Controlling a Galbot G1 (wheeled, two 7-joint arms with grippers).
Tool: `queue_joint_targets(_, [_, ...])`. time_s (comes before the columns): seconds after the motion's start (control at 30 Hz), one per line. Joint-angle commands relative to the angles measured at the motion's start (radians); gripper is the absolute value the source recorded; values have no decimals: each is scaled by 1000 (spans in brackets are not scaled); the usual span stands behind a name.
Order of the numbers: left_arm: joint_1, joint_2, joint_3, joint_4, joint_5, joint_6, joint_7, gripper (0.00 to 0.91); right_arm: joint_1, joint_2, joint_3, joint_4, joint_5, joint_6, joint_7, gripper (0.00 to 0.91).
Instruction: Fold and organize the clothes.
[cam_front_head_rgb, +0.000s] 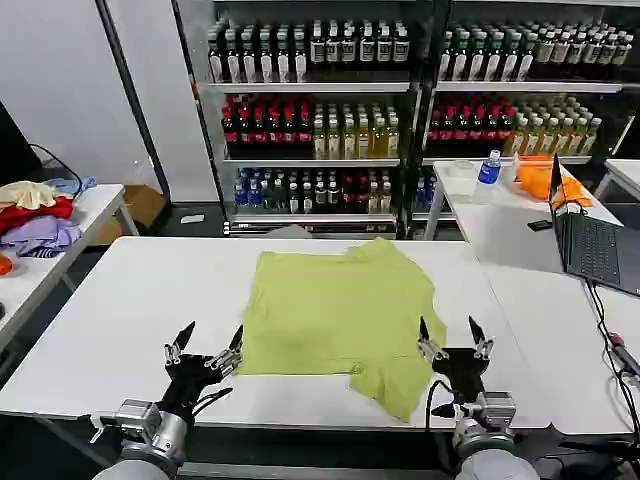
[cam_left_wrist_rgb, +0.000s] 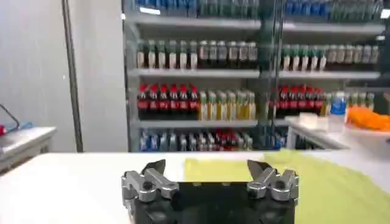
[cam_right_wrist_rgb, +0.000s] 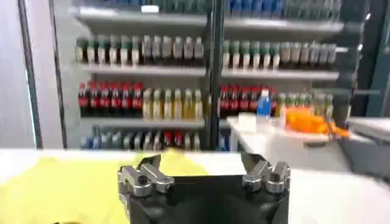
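Note:
A lime T-shirt (cam_front_head_rgb: 340, 315) lies spread and partly rumpled on the white table (cam_front_head_rgb: 130, 310), one corner reaching toward the near edge. My left gripper (cam_front_head_rgb: 211, 340) hovers open near the table's front, just left of the shirt's near-left corner. My right gripper (cam_front_head_rgb: 453, 338) hovers open at the shirt's near-right side. In the left wrist view the open left gripper (cam_left_wrist_rgb: 207, 167) faces the shirt (cam_left_wrist_rgb: 329, 189) across the table. In the right wrist view the open right gripper (cam_right_wrist_rgb: 201, 164) has the shirt (cam_right_wrist_rgb: 61, 189) to one side. Nothing is held.
A side table at left holds a pile of red, purple and cream garments (cam_front_head_rgb: 35, 215). At right stand an open laptop (cam_front_head_rgb: 590, 245), an orange cloth (cam_front_head_rgb: 550, 180) and a bottle (cam_front_head_rgb: 489, 167). Shelves of drinks (cam_front_head_rgb: 320, 110) fill the back.

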Motion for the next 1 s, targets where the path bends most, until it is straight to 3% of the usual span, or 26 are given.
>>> queue_joint_targets(0.03, [-51, 52, 38, 79, -34, 178, -22, 907, -7, 4, -48, -11, 4, -109, 4, 907])
queue_joint_targets(0.33, [-111, 54, 107, 186, -39, 185, -29, 907, -40, 20, -116, -42, -28, -109, 13, 907])
queue_joint_targets(0.77, [-204, 44, 170, 311, -38, 184, -28, 907, -75, 36, -131, -68, -34, -109, 18, 907])
queue_joint_targets(0.8, [-209, 43, 174, 319, -36, 184, -29, 826, -74, 39, -132, -70, -35, -109, 19, 907])
queue_joint_targets(0.83, [-211, 42, 176, 325, -33, 184, -31, 584, -74, 43, -132, -72, -36, -109, 21, 907])
queue_joint_targets(0.87, [-212, 43, 177, 328, -31, 185, -33, 413, -75, 46, -130, -73, -36, -109, 25, 907])
queue_joint_targets(0.9, [-211, 43, 179, 331, -27, 185, -35, 60, -77, 51, -125, -75, -36, -109, 28, 907])
queue_joint_targets(1.0, [-205, 45, 178, 333, -27, 185, -33, 20, -84, 60, -114, -74, -31, -109, 32, 887])
